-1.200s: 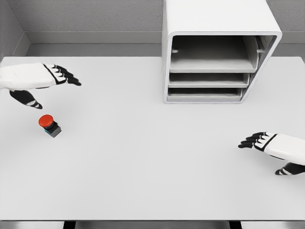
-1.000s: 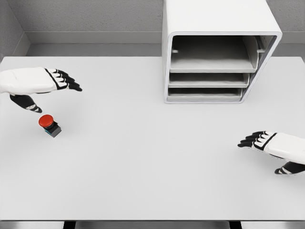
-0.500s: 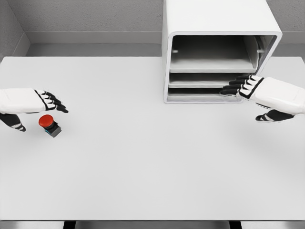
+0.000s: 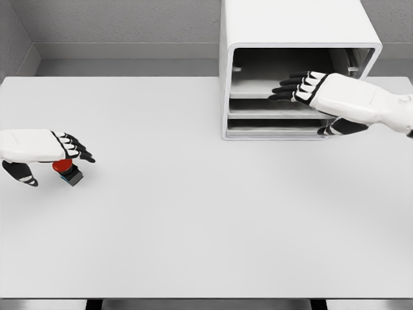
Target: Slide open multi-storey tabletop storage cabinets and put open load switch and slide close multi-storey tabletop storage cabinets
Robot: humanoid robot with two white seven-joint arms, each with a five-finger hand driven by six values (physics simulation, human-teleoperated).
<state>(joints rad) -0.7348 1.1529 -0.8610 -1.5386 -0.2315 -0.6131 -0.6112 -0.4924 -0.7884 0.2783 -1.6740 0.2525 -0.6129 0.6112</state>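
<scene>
Now – switch (image 4: pixel 66 170): red cap, dark base | left robot hand (image 4: pixel 40 147) over it, released | right robot hand (image 4: pixel 314 88) released.

Single head view, steep downward, table (image 4: pixel 206 226) fills frame.

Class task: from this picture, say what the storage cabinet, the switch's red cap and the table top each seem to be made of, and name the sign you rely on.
Storage cabinet: probably moulded plastic, matt white; rounded corners, seamless shell. Switch's red cap: likely plastic, uniform red, partly hidden under the left hand. Table top: smooth matt pale grey, laminate or painted board perhaps; no grain or reflections. As a simulator render, all remain uncertain.
</scene>
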